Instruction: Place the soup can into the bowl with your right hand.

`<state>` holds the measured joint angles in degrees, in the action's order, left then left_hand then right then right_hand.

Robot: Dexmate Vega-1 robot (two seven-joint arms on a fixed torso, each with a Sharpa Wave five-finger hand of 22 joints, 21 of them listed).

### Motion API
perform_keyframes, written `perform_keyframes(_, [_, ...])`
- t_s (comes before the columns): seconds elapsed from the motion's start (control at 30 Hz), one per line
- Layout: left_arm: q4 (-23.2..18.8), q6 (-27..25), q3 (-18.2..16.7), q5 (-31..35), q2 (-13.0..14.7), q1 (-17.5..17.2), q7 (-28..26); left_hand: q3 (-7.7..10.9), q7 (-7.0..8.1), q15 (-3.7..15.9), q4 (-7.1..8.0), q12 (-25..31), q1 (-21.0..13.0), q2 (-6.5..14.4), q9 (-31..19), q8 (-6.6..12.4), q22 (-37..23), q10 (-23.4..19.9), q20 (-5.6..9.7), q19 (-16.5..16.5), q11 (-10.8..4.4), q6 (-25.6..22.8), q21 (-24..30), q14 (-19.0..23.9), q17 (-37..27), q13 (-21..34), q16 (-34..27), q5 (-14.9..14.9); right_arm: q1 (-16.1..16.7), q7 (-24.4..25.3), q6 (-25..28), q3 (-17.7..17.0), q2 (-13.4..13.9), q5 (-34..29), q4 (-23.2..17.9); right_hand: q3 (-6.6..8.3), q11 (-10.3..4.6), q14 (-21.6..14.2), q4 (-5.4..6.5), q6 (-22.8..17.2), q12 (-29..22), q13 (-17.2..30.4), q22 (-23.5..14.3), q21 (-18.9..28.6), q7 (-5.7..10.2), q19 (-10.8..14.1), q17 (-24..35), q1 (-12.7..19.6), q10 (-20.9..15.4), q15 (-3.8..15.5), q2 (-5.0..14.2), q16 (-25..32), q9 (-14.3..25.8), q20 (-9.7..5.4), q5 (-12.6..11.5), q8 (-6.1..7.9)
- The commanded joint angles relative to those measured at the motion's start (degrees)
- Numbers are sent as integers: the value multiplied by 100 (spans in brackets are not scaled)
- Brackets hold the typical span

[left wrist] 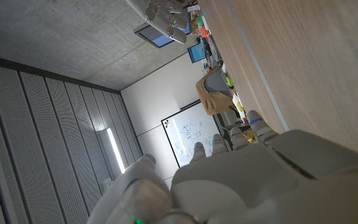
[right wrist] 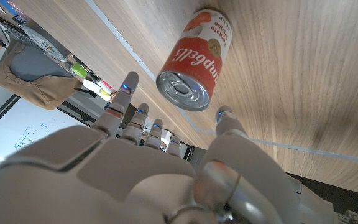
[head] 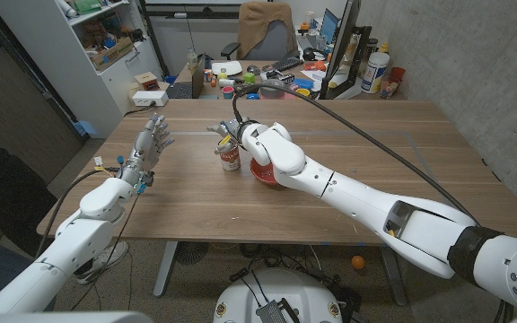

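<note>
Right wrist view: soup can (right wrist: pixel 194 65) just beyond (untouched) right hand (right wrist: pixel 166 168).

The wooden tabletop (head: pixel 348 152) carries the scene. Behind it stands a cluttered desk (head: pixel 267 76) with a brown-draped chair (head: pixel 267 36) beyond. A white shelf unit (head: pixel 88 54) stands at the left, and a whiteboard (left wrist: pixel 188 134) hangs on the far wall.

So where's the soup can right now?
In the head view the soup can stands upright near the table's middle, just left of the red bowl, with the right hand right behind it, fingers open, not gripping it.
</note>
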<state>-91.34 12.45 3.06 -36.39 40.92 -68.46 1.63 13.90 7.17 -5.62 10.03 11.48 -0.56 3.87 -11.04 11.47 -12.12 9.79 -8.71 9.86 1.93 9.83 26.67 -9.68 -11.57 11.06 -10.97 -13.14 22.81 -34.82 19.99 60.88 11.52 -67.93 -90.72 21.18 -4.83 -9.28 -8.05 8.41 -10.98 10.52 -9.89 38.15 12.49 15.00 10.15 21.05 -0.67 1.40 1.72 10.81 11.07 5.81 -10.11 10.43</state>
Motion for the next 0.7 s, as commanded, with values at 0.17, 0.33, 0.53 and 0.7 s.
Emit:
perform_keyframes(0.17, [21, -74, 28, -32, 4, -2, 25, -49, -24, -41, 9, 38, 25, 166, -31, 34, -18, 1070, -23, 729, 46, 1385, -11, -1032, -25, 21, -43, -39, -136, -491, -265, 176, -236, -250, 434, -42, 50, -132, -52, 151, 8, 22, 2, -23, 13, 152, -6, 126, 176, -61, -51, 45, 27, 69, -32, 13])
perform_keyframes(0.33, [13, -94, 13, -35, 8, -23, -4, -58, -24, -43, 10, 38, 25, 167, -32, 43, -18, 1073, -24, 722, 53, 1361, -9, -1031, -25, 21, -46, -41, -224, -577, -342, 242, -328, -295, 593, -47, 268, -416, -104, 171, -32, 9, 11, 1, 15, 713, -17, 431, 200, -102, -27, 74, 37, -74, -45, 69])
perform_keyframes(0.53, [37, -99, 23, -41, 0, -12, 13, -71, -18, -41, 9, 40, 23, 169, -32, 53, -19, 1074, -26, 724, 48, 1329, -10, -1033, -25, 21, -47, -44, -309, -639, -425, 326, -404, -358, 738, -75, 192, -789, -121, 145, -56, -2, 8, 74, 17, 1573, -4, 865, 234, 101, 55, 101, 46, -513, -51, 111])
perform_keyframes(0.7, [68, -88, 44, -29, -11, 23, 29, -84, -15, -40, 9, 42, 23, 170, -33, 60, -19, 1074, -24, 720, 61, 1306, -9, -1032, -25, 21, -50, -47, -389, -759, -456, 386, -462, -431, 848, -186, -25, -1266, -83, -85, -139, -5, -9, 167, 20, 2267, 32, 1156, -34, 405, 96, 195, 61, -944, -45, 183])
